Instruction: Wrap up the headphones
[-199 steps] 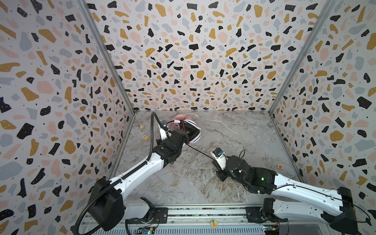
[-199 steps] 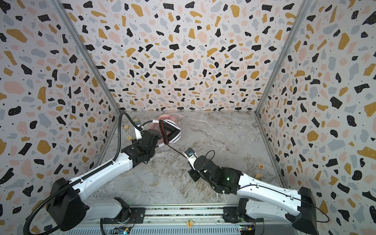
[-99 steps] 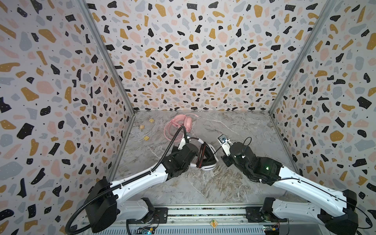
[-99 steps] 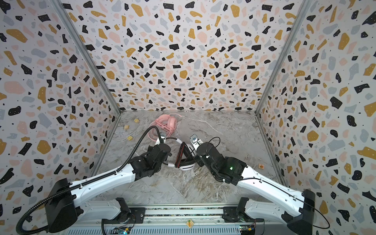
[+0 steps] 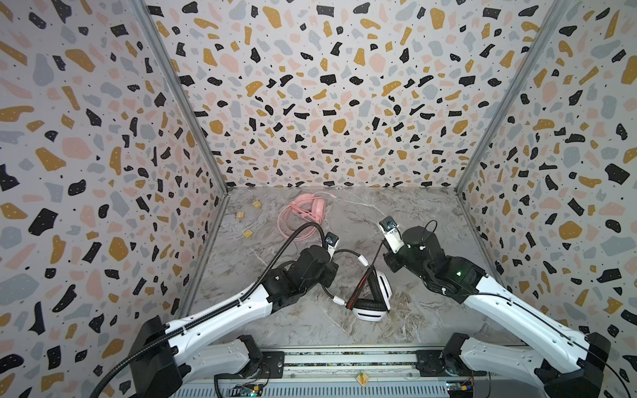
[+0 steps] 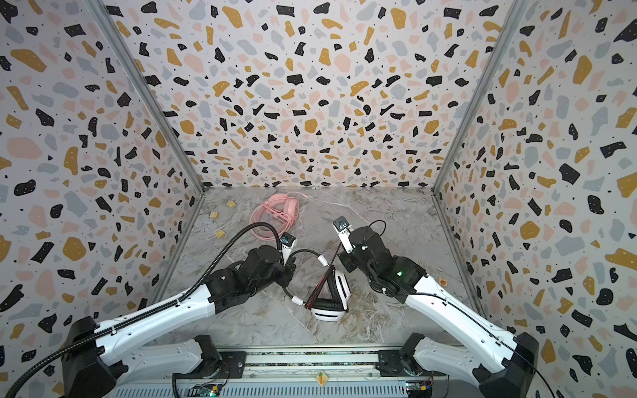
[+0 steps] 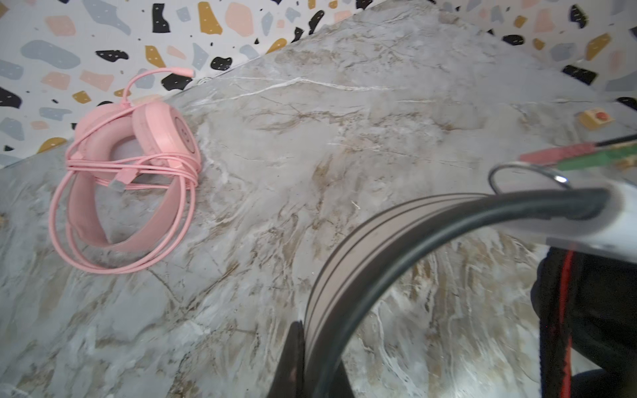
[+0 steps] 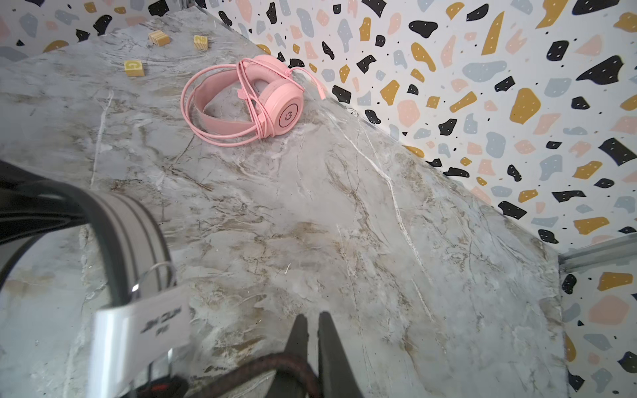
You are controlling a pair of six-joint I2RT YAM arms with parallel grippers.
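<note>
Black headband [image 7: 431, 225] of the white-and-black headset [image 5: 374, 296] sits clamped between the jaws of the left gripper [image 7: 310, 344]. Its braided cord [image 5: 369, 268] runs taut into the right gripper [image 8: 313, 330], whose jaws are pinched on it.

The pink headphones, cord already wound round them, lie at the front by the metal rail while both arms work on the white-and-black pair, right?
Not quite: the pink corded headphones lie at the back of the marble table, by the rear wall, as both top views show. Otherwise right: cord wound, both arms on the white-and-black headphones.
</note>
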